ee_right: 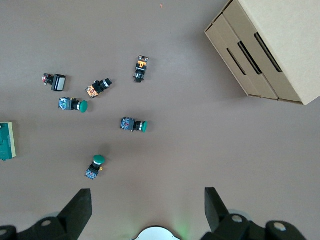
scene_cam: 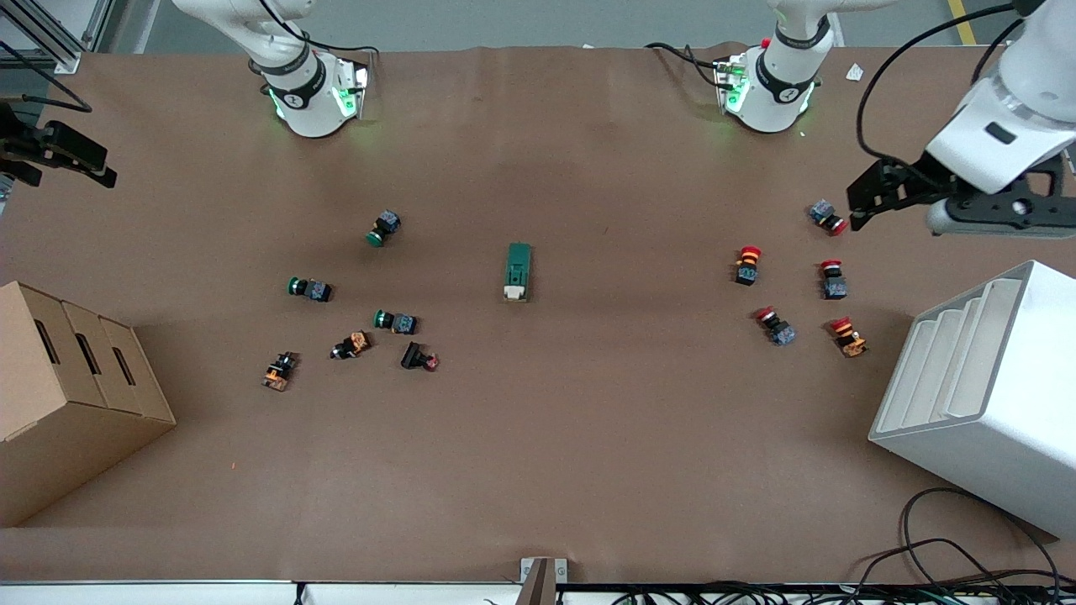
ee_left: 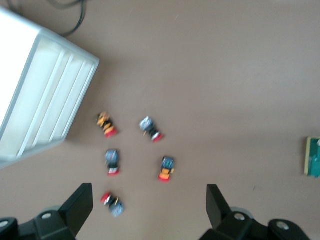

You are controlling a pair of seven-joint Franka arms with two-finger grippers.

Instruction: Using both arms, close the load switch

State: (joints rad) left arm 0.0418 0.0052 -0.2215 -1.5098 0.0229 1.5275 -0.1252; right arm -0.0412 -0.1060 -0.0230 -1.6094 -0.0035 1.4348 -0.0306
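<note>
Two grippers hang high and wide open as we take stock: our right gripper (scene_cam: 63, 155) over the table's edge at the right arm's end, above the cardboard box (scene_cam: 67, 395); then green push buttons (scene_cam: 395, 321); the load switch (scene_cam: 518, 271) lying untouched mid-table, white end toward the front camera; red push buttons (scene_cam: 747, 264); and our left gripper (scene_cam: 874, 197) above them. We judge the risk: a low sweep inward could scatter buttons, or one-sided pressure skid the switch.

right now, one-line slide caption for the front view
Load switch lies untouched mid-table between green and red push buttons, both open hands, left and right, raised at the table's ends.
</note>
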